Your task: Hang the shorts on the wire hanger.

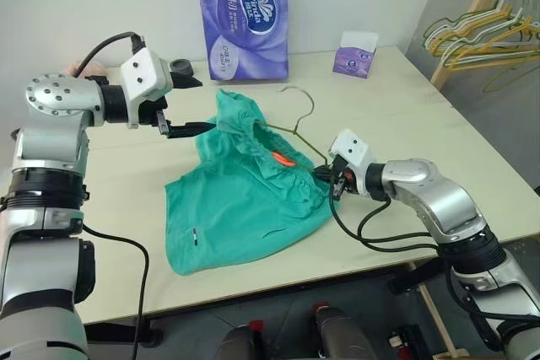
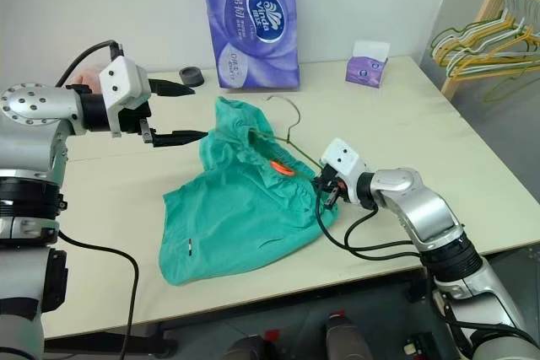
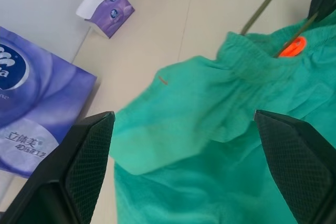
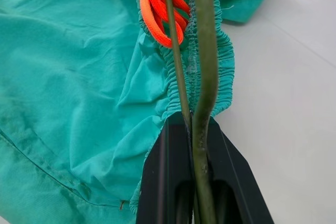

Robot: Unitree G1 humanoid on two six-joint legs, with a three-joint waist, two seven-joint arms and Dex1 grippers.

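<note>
The teal shorts lie on the table, their waistband end raised and bunched. The thin olive wire hanger runs through the waistband beside the orange drawstring, and its hook sticks up behind. My right gripper is shut on the hanger wire at the waistband's right end. Over the shorts' far left corner my left gripper is open, its lower fingertip at the raised cloth edge. In the left wrist view the shorts lie beyond the spread fingers.
A purple tissue-roll pack stands at the back, with a small tissue box to its right and a black tape roll to its left. A wooden rack of hangers stands off the table's far right.
</note>
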